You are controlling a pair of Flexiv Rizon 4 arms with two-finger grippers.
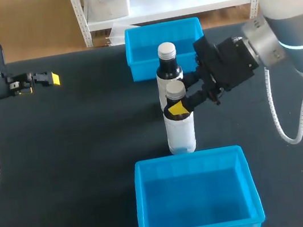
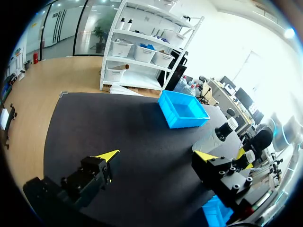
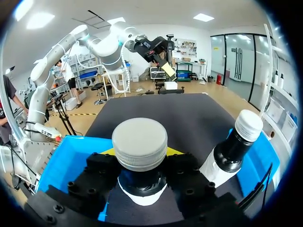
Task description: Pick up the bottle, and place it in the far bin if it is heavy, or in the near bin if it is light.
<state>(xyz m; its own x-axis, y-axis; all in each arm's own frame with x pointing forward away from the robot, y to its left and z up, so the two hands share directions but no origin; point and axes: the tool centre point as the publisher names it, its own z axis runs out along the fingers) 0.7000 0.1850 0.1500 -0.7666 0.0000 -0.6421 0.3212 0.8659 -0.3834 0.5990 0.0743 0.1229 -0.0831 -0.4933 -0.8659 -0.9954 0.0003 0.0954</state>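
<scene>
Overhead, at the upper left of the frame, the left gripper [image 1: 49, 79] hangs above the black table [image 1: 61, 162], well apart from everything else. Its wrist view shows the 2 yellow-tipped fingers spread wide with nothing between them. It is parked out there, most likely so as not to crowd the other arm.

In the middle, 2 blue bins lie in line: the far bin [image 1: 131, 53] at upper centre and the near bin [image 1: 148, 206] at lower centre. Between them stand 2 bottles, one behind the other. The bottle [image 1: 180, 129] has a white body, a dark neck and a grey cap. It is upright just above the near bin's far rim, and whether its base rests on the table cannot be told. The second bottle [image 1: 168, 67], white-capped, stands just behind it, near the far bin's front wall.

From the right edge, the right arm reaches to centre. The right gripper [image 1: 178, 108] is closed on the bottle's neck, with 1 finger on each side just under the cap, as the right wrist view confirms. Holding it there probably lets the cap's lip stop any slip. A lift from this hold would let the arm judge the weight. The bottle is in neither bin, so the placing is not yet done.
</scene>
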